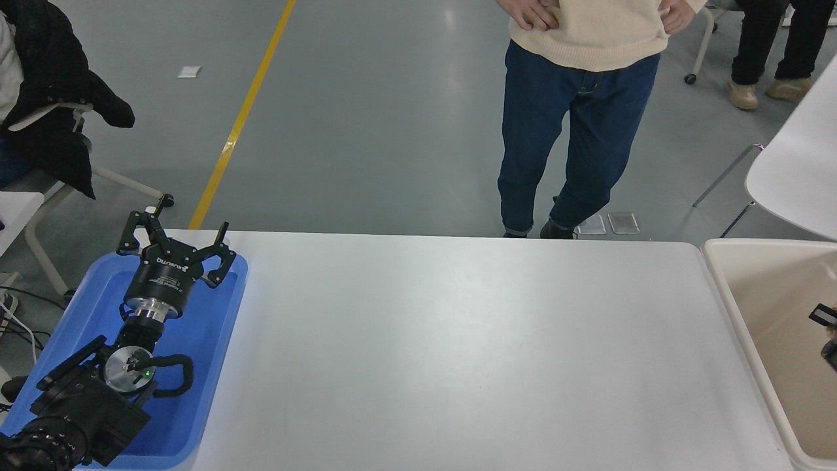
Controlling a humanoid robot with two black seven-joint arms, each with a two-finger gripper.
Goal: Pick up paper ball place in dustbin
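Right pincer (828, 333) barely peeking in at frame edge, over bin (719, 275); can't tell if open or holding anything. Ball not visible. Prob drop step; next = release inside smooth cream tub w/ rounded rim. Left pincer (175, 241) parked, spread wide, empty, over blue tray (216, 366).

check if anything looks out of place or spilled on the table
Nothing stands out. The white table shows no spill. The left gripper sits parked, open, over the blue tray. Only a sliver of the right gripper shows over the dustbin.
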